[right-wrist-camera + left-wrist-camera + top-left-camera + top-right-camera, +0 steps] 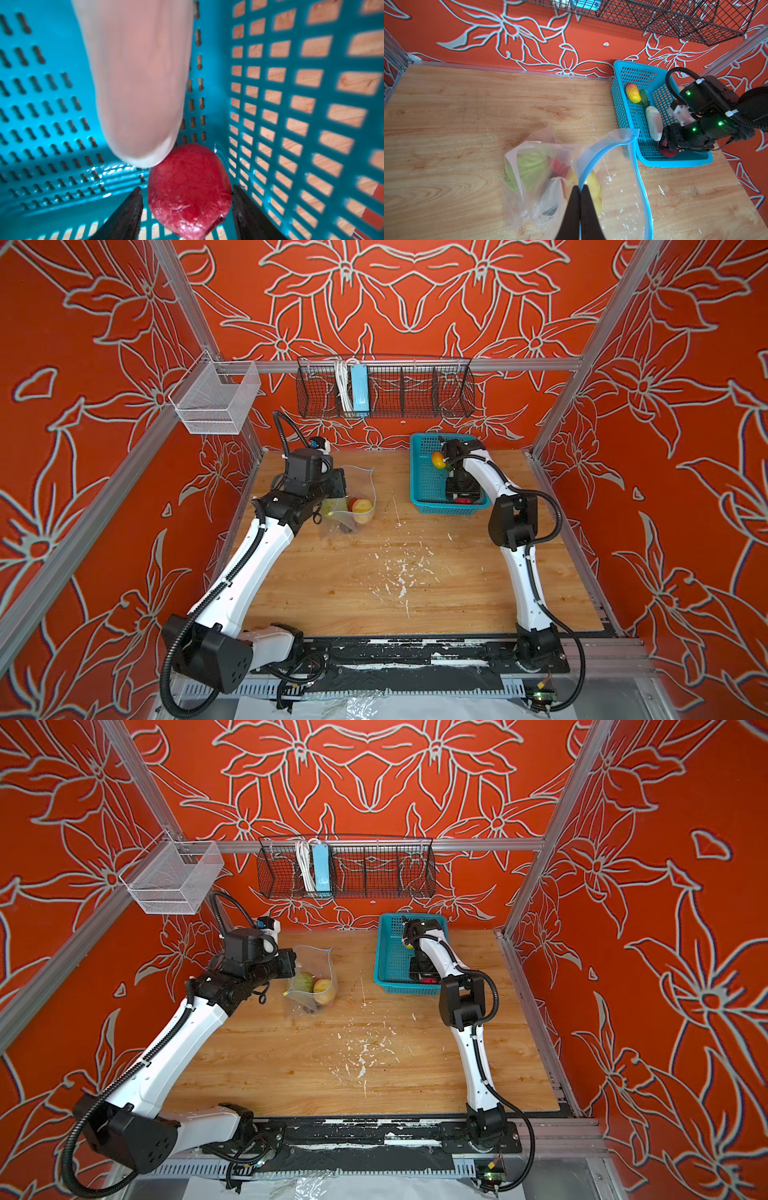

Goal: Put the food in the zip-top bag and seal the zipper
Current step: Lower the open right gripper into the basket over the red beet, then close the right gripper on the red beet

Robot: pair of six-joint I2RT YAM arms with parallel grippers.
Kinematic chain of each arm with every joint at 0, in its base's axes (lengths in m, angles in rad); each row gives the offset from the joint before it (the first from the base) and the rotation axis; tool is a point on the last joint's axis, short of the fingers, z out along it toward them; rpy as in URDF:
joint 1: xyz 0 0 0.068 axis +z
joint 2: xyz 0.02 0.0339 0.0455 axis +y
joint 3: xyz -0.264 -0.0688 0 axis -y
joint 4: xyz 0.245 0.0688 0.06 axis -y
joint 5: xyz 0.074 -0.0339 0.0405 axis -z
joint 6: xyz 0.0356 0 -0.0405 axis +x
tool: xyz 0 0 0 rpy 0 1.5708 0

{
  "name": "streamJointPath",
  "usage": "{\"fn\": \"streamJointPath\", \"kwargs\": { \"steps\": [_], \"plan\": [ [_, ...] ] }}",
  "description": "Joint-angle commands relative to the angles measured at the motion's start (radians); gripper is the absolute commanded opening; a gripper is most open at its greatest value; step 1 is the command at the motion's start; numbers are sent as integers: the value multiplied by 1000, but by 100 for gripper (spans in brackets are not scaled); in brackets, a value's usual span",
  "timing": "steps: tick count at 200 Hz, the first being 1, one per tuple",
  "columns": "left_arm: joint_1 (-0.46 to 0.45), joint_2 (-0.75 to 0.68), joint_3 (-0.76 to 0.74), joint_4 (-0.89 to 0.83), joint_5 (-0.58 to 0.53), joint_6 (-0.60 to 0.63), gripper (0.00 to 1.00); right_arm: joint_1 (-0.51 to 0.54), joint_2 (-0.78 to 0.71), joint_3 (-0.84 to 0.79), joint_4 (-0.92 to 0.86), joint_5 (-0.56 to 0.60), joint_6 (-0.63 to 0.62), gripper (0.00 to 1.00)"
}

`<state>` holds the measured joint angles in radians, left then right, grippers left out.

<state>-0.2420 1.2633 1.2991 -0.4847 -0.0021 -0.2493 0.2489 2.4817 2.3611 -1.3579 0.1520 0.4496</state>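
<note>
Pinching the zipper (593, 155), left fingers (572, 207) are clamped on one lip of the clear bag (537, 207), mouth gaping, on the table's (374, 593) left side. Cabbage (529, 168) and a yellow fruit (596, 187) lie inside. Further right, the teal basket (675, 162) holds mango (633, 93), leaf (643, 98), radish (654, 122). The arm hides the radish in both top views; the left wrist view shows it. Right fingers (124, 214) stand apart, one each side of the red onion in a basket corner, not yet squeezing it. The right wrist view shows this best.
</note>
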Motion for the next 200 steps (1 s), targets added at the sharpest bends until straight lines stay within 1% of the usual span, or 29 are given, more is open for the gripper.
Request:
{"fn": "streamJointPath", "kwargs": {
  "steps": [1,19,29,46,87,105,136,200],
  "plan": [
    [4,-6,0,7,-6,7,0,-8,31,29,-17,-9,8,66],
    [4,-5,0,8,-6,7,0,-8,34,29,-15,-14,10,64],
    [4,-5,0,8,-4,7,0,-8,34,27,-18,-17,14,60],
    [4,-5,0,8,-5,7,0,-8,29,23,-15,-25,17,56],
    [4,-6,-1,8,-4,7,0,-8,0,-3,9,-34,23,51],
    [4,-8,-1,8,-4,7,0,-8,-10,-6,11,-46,20,46],
    [4,-8,-1,9,-3,6,0,-8,-36,-22,31,-75,26,44],
    [4,-13,-3,11,2,3,0,-7,-100,-54,67,-107,47,44]
  ]
}}
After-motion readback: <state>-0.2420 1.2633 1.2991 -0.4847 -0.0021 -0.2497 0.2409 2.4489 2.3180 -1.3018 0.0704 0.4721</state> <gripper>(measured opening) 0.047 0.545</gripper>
